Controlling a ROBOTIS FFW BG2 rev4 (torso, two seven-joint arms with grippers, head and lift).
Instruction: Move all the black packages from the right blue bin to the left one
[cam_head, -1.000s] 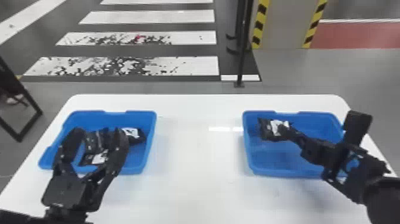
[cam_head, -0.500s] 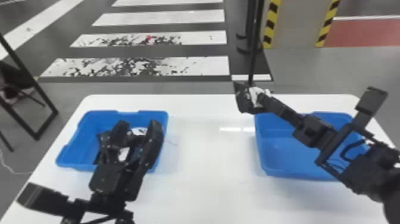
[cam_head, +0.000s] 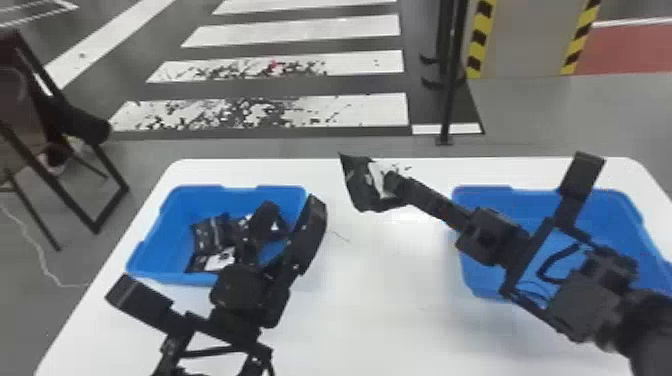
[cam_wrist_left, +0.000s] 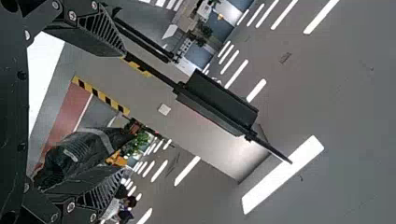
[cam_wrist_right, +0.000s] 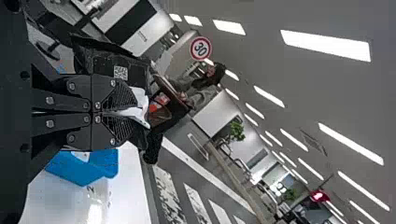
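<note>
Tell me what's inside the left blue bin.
Black packages with some white patches lie in the left blue bin. The left gripper blocks part of the view; what lies behind it can't be told.

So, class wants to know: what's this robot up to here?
The robot's right hand is closed on a black package, held over the white table between the right bin and the left bin. More black packages already lie in the left bin. The left hand is open at that bin, its fingers holding nothing that I can make out.
</note>
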